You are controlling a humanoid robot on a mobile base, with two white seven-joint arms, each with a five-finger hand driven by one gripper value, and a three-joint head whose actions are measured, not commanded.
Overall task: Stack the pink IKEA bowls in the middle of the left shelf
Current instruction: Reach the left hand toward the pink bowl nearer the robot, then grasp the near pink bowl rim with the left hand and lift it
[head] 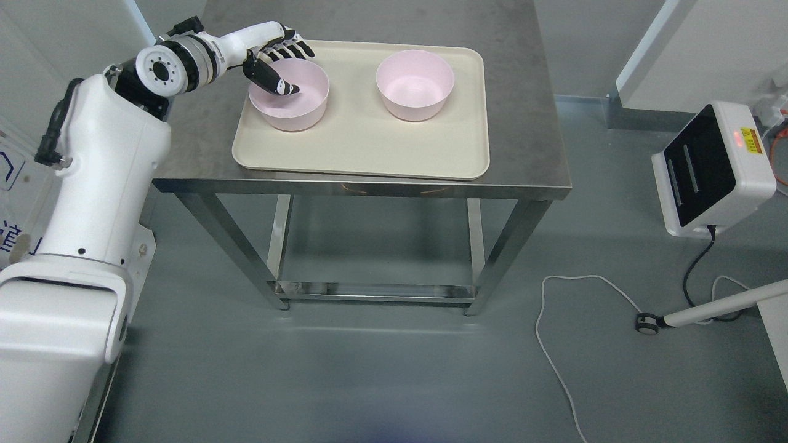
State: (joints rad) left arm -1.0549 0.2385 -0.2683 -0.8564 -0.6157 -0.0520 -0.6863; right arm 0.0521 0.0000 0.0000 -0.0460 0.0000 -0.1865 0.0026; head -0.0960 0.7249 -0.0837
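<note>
From the head camera you see your left hand (278, 60) at the near-left bowl (289, 95), thumb dipped inside and the other fingers (294, 44) over the far rim, not yet pinching its wall. That bowl sits on the left of the cream tray (363, 154), the second pink bowl (415, 85) well apart on its right. The tray lies on the steel table (523, 123).

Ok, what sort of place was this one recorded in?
Probably a robotics lab or test room, not a home kitchen: a bare stainless steel table on grey flooring, a white wheeled equipment stand with trailing cables, and plain white walls.
</note>
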